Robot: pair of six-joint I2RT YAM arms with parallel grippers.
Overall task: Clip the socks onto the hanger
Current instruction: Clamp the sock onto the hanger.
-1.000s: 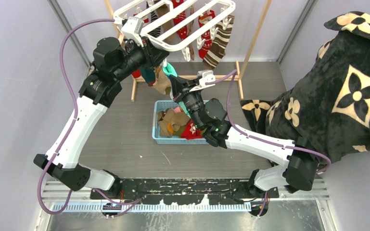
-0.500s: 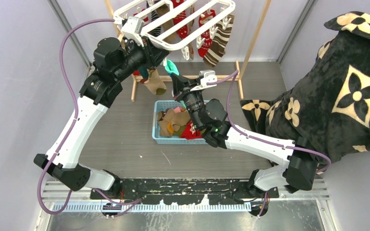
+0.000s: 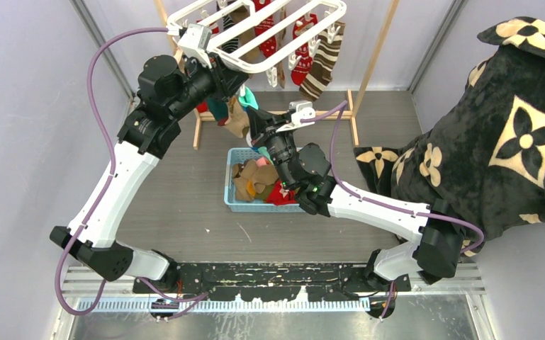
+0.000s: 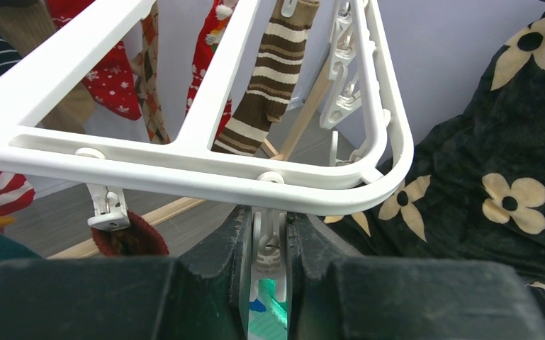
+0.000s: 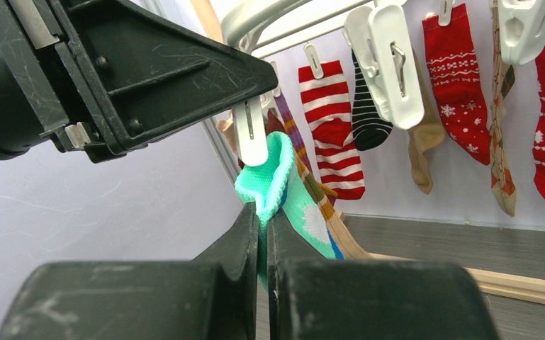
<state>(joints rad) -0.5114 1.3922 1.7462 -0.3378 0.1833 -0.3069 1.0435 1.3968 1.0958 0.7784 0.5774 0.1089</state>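
Sock [image 5: 278, 166], mint green, is pinched below the cuff between the right fingers [image 5: 244, 234], its cuff edge held at the tip of a clip [image 4: 268, 237] on the near rail of the hanger [image 4: 184, 177]. That clip is squeezed between the left fingers [image 4: 216, 251]. Fabric is judged light, soft and floppy; a hold near the cuff edge is advised.

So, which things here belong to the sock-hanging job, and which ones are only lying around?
For the job: green sock, clip, white hanger, hung socks, loose socks in the blue basket.
Just around: flowered blanket, wooden frame.
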